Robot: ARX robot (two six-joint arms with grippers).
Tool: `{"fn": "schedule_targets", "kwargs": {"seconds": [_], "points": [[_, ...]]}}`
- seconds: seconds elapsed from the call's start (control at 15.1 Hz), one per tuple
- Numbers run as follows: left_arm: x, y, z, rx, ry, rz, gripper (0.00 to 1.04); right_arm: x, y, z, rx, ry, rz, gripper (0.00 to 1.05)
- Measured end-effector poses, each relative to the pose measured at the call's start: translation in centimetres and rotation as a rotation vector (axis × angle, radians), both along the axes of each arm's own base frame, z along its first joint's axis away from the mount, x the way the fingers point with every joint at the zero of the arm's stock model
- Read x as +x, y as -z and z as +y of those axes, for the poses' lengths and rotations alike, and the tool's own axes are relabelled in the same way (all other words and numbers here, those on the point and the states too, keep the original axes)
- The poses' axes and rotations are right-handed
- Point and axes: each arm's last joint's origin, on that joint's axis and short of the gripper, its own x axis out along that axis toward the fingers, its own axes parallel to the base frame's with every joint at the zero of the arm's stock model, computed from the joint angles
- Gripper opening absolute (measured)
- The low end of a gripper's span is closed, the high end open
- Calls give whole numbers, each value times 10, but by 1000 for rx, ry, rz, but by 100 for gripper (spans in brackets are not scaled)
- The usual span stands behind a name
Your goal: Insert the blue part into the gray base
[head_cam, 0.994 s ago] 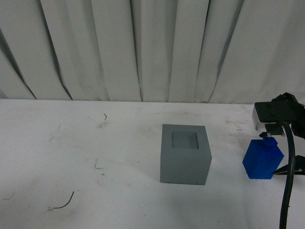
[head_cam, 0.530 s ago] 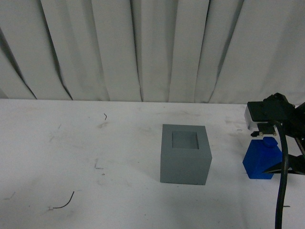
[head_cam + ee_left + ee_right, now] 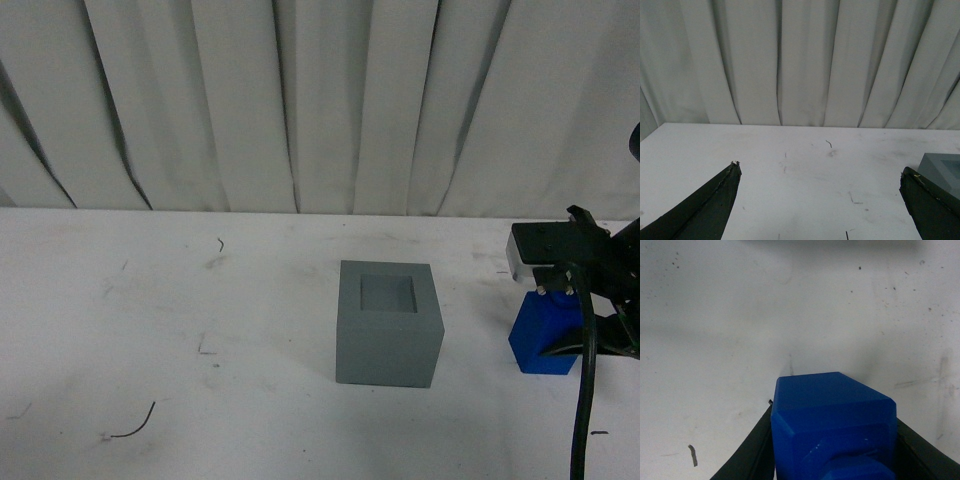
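Note:
The gray base [image 3: 388, 322] stands on the white table near the middle, its square recess facing up. Its corner also shows in the left wrist view [image 3: 942, 167]. The blue part [image 3: 540, 340] stands on the table to the right of the base, apart from it. My right gripper [image 3: 560, 320] has come down over it and is closing on it. In the right wrist view the blue part [image 3: 832, 427] fills the space between the dark fingers [image 3: 747, 450]. My left gripper [image 3: 820, 200] is open and empty above the bare table, left of the base.
The white table [image 3: 150, 330] carries small dark scuffs and a thin curved thread [image 3: 135, 425] near the front left. A pleated white curtain [image 3: 300, 100] closes off the back. The right arm's black cable [image 3: 583, 400] hangs in front of the blue part.
My right gripper has lowered over the blue part and shifted slightly left, now hiding its knob. The blue part and the gray base have stayed in place.

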Motion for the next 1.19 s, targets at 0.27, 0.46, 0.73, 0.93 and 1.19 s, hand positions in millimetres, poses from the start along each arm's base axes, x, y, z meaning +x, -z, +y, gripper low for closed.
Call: {"fn": "schedule_targets", "kwargs": {"seconds": [0.27,0.46,0.73,0.93,1.19], "points": [[0,0,0,0,0,0,98,1,-4,0,5,6,19,47],[0,0,0,0,0,0,98,-2,-7,3,6,5,53,47],[0,0,0,0,0,0,98,-3,-55,19,51,-24,35,47],[0,0,0,0,0,0,98,-8,-90,33,65,-45,19,47],[0,0,0,0,0,0,98,-9,-102,65,94,-74,39,47]]}}
